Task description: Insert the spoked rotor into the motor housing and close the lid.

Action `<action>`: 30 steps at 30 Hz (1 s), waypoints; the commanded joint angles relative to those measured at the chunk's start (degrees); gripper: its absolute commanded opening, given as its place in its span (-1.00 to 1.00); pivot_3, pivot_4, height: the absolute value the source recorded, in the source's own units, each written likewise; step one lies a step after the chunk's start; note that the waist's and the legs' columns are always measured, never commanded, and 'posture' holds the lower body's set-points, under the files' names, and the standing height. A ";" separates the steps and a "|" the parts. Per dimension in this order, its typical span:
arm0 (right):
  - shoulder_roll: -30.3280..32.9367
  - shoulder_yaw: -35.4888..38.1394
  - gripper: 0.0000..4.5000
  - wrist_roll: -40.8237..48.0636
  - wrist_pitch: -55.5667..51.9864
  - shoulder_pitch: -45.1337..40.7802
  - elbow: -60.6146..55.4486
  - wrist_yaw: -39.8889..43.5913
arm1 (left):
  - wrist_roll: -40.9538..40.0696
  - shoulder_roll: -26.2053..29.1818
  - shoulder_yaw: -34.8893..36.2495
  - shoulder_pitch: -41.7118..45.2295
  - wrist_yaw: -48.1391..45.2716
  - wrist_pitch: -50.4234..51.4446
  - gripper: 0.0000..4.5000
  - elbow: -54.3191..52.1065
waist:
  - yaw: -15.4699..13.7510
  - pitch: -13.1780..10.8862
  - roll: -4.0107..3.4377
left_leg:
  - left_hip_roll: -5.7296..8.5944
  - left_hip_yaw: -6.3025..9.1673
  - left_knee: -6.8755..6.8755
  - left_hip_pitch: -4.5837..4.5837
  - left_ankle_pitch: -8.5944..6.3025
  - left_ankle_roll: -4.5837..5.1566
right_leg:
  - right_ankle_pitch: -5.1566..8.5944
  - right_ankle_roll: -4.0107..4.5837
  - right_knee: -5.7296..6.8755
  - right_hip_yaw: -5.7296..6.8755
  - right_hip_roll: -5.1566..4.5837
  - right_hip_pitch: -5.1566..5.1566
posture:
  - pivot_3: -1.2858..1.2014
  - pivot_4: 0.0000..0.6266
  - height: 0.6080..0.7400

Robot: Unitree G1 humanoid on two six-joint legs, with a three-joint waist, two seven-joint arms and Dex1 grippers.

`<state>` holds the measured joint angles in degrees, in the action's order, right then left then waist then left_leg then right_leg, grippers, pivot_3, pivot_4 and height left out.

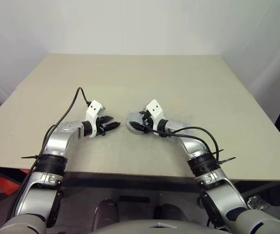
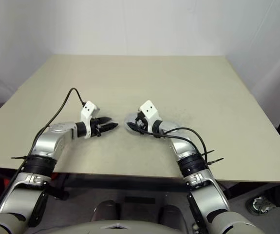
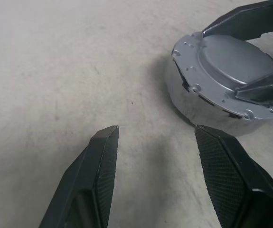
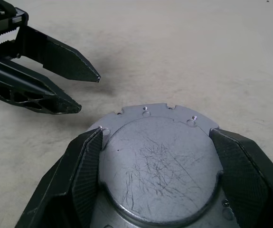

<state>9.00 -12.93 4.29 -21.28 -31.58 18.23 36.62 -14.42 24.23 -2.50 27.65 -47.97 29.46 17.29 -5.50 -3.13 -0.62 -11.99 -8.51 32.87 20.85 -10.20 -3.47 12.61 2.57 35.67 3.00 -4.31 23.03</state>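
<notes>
The beige, matte worktop (image 1: 188, 87) carries the housing (image 3: 212, 111) near its front edge, between the two arms. Both silver arms reach forward with elbows bent and wrists turned inward, so the claws face each other. The right claw (image 4: 157, 142) points left and slightly down, its black textured fingers (image 4: 86, 164) spread wide, one on each side of the lid (image 4: 160, 161), close to its rim; contact cannot be judged. The left claw (image 3: 157, 135) hangs half open and empty just beside the housing, its ribbed pads apart. The housing is a round, shallow, shiny metal cup. The lid sits on it: flat grey metal, notched edge, scratched raised centre.
</notes>
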 commanded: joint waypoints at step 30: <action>-0.31 3.74 0.40 2.96 4.56 -2.13 -2.90 0.49 | -1.32 -0.51 0.86 -0.82 1.21 0.52 0.22 -3.00 | 0.00 -0.01 0.00 | -0.01 0.00 0.11 0.13 -0.05 0.09 | -0.02 0.00 0.00 0.00 0.00 0.06 | 0.03 -1.00 1.00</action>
<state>9.09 -11.25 5.21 -18.71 -32.83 19.35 36.87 -15.19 23.48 -2.50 26.25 -46.98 30.49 15.89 -5.50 -3.14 -0.62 -12.00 -8.51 32.98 21.00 -10.27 -3.34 12.59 2.57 35.65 3.00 -4.31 23.09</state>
